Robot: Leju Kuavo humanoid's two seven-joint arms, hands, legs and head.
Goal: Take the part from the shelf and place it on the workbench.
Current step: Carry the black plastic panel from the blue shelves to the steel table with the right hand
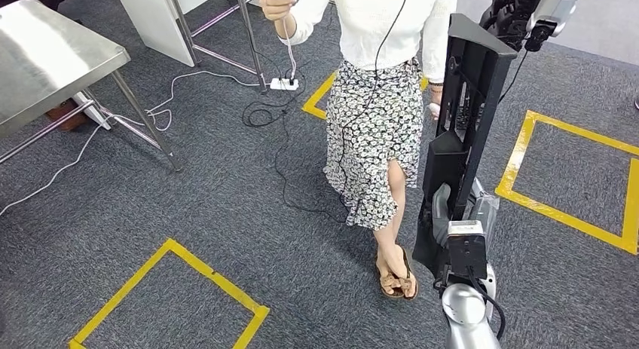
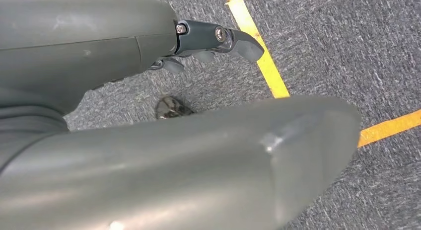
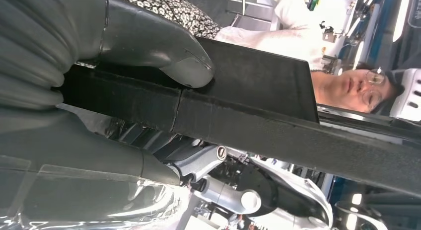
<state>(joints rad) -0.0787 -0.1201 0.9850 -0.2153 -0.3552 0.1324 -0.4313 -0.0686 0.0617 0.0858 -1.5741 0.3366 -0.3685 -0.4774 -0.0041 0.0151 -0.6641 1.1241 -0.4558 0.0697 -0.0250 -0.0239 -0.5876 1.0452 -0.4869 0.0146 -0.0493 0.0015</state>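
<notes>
The part (image 1: 469, 100) is a long black frame, held upright at the right of the head view. My right hand (image 1: 450, 213) grips it near its lower end, with the silver forearm below. In the right wrist view my thumb (image 3: 154, 46) presses on the part's black face (image 3: 258, 106) and darker fingers wrap it from the other side. The steel workbench (image 1: 53, 59) stands at the far left. My left hand (image 2: 198, 160) hangs over the grey carpet, its fingers (image 2: 233, 41) stretched out with nothing in them.
A person (image 1: 377, 70) in a white top and patterned skirt stands right beside the part, holding a cable. A power strip (image 1: 284, 84) and loose cables lie on the carpet. Yellow tape squares (image 1: 177, 252) (image 1: 520, 157) mark the floor. A white frame (image 1: 162, 21) stands behind.
</notes>
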